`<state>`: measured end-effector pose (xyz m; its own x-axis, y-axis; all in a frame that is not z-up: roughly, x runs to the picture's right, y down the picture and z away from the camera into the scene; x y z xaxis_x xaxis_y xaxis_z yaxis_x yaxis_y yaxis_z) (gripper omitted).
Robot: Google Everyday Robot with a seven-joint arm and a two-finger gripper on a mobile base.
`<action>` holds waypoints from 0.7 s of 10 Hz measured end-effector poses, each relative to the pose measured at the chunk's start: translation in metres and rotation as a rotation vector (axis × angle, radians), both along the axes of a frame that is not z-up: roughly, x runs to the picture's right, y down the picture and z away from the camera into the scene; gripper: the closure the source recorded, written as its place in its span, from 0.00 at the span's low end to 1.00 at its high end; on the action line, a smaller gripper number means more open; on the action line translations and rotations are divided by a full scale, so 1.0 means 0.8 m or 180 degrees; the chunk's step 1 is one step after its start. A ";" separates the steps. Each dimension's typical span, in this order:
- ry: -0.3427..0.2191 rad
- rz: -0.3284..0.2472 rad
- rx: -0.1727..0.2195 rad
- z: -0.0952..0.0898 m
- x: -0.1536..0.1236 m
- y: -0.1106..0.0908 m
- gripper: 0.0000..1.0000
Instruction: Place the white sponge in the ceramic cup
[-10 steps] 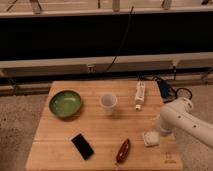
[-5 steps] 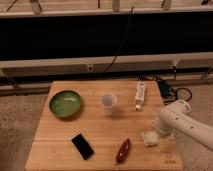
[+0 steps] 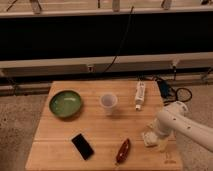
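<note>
The white sponge lies flat on the wooden table near its right front corner. My gripper hangs down at the end of the white arm, right over the sponge's right edge. It is open and the sponge still rests on the wood. The ceramic cup stands upright near the middle of the table, well to the left of and behind the sponge. Nothing shows inside it.
A green bowl sits at the left. A white tube lies at the back right. A black phone and a red-brown object lie near the front edge. Cables trail off the table's right side.
The arm has shifted only slightly above the sponge. The sponge and the other things have not moved.
</note>
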<state>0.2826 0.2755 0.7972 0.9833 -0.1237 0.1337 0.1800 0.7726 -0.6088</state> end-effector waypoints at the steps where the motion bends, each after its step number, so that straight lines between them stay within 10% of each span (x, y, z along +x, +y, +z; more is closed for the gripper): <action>1: -0.0006 -0.0007 -0.0002 0.001 0.000 0.001 0.20; 7: -0.0033 -0.0036 0.0005 0.009 0.002 0.005 0.31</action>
<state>0.2841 0.2794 0.8042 0.9804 -0.1351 0.1437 0.1951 0.7714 -0.6057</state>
